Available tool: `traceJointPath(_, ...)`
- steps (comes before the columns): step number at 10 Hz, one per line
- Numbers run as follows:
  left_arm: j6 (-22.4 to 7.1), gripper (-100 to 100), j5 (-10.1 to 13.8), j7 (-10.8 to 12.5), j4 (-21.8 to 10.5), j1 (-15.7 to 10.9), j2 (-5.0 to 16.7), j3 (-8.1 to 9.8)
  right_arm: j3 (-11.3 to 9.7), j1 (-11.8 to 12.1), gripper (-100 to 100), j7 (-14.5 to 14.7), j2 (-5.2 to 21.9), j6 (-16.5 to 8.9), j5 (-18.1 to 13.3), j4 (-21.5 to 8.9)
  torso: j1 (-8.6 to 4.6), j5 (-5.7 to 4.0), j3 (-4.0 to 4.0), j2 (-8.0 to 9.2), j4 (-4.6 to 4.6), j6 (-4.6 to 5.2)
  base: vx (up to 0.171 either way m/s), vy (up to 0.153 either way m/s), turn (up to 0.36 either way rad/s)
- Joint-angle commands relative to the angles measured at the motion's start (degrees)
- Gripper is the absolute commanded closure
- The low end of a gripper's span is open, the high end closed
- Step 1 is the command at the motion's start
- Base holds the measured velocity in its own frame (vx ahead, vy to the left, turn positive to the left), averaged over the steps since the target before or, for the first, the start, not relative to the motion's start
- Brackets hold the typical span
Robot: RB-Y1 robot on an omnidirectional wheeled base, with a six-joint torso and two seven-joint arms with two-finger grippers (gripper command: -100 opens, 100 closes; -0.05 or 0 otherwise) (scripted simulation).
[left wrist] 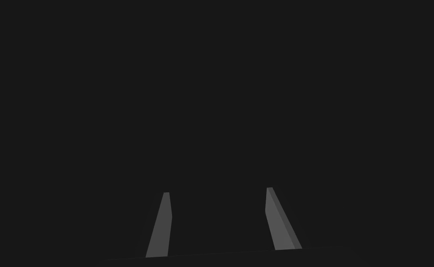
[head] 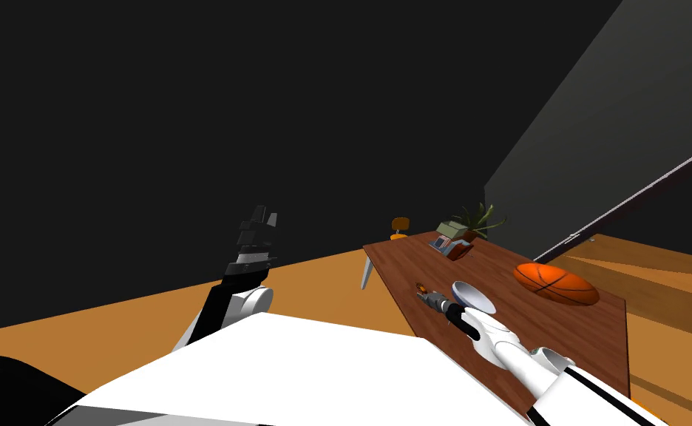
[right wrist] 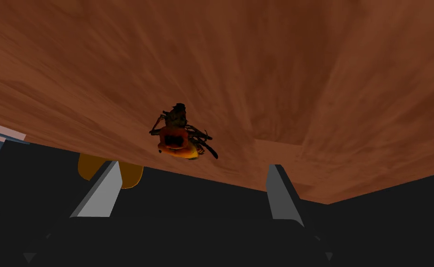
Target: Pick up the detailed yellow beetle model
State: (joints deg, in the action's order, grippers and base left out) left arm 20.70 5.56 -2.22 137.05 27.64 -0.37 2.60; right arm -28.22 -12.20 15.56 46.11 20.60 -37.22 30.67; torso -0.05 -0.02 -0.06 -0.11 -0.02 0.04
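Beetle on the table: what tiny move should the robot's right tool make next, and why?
Probably ease the right tool forward until the beetle sits between its fingers, then close. The fingers stand open, and the beetle lies just beyond their tips on the brown table, roughly centred between them, untouched.

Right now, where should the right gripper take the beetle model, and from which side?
Probably across the rounded orange-yellow body of the beetle model, coming down from above the table: it lies flat near the edge, thin dark legs splayed sideways, a poor hold.
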Motion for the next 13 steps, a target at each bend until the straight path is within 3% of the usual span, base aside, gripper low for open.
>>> traceJointPath(1,0.0,0,0.0,0.0,0.0,0.0,0.0,0.0,-0.2,-0.8,-100,0.9,-0.1,0.5,-0.2,-2.3,0.0,0.0,0.0,0.0,0.0,0.0,0.041,-0.023,0.02)
traceJointPath(5,0.0,0,0.0,0.0,0.0,0.0,0.0,0.0,-1.2,-1.2,-100,1.1,-0.2,0.4,-0.5,-4.0,0.0,0.0,-0.1,-0.18,-0.03,-0.02,0.062,-0.018,0.031)
traceJointPath(6,0.0,0,0.0,0.0,0.0,0.0,0.0,0.0,-1.3,-1.3,0,1.1,-0.2,0.4,-0.6,-4.1,0.02,0.0,-0.05,-0.07,-0.02,0.0,0.007,-0.002,-0.001)
traceJointPath(7,0.0,0,0.0,0.0,0.0,0.0,0.0,0.0,-1.4,-0.9,-100,1.5,-0.2,-0.5,1.4,-4.4,0.05,0.01,0.02,0.04,0.01,0.0,-0.04,-0.028,0.284)
traceJointPath(13,0.0,0,0.0,0.0,0.0,0.0,0.0,0.0,-2.0,1.1,-100,3.5,-0.4,-5.3,10.9,-6.1,-0.14,-0.03,0.26,0.44,0.1,-0.03,-0.099,-0.06,0.298)
